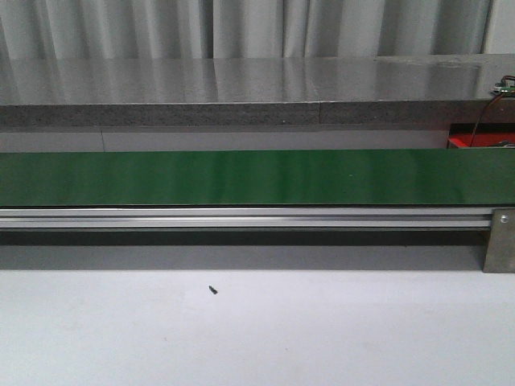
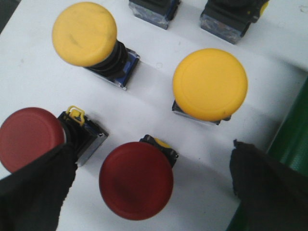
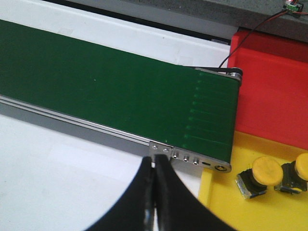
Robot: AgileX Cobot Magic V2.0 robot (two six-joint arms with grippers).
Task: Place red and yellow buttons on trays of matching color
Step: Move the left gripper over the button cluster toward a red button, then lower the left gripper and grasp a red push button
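- Left hand [image 2: 144, 192]: spread wide, empty, poised over a cluster of push buttons on the white desk [image 2: 29, 57]; fingers [image 2: 33, 187] flanking the nearer red button [image 2: 136, 180].
- Nearer red button: lying between the open fingers, mushroom cap up; second red button [image 2: 29, 139] at nine o'clock from it, touching or just beside one finger.
- Yellow buttons: one [image 2: 210, 84] at one o'clock from the nearer red button, another [image 2: 84, 33] at eleven o'clock, standing cap up.
- Right hand [image 3: 155, 192]: closed, fingers pressed together, holding nothing, hovering just beside the end of the green conveyor belt [image 3: 120, 91].
- Trays: red tray [image 3: 274, 91] empty in the part shown; yellow tray [image 3: 226, 202] carrying two yellow buttons [image 3: 264, 173] near its edge.
- Front view: bare belt only; no hand or button visible.
- Risk, crowding: second red button likely nudged or pinched by the nearby finger on closing, owing to tight spacing.
- Risk, slip: rounded glossy cap likely to squirt from the fingers if gripped above the body.
- Risk, sorting: wrong-colour placement possible, trays being adjacent.
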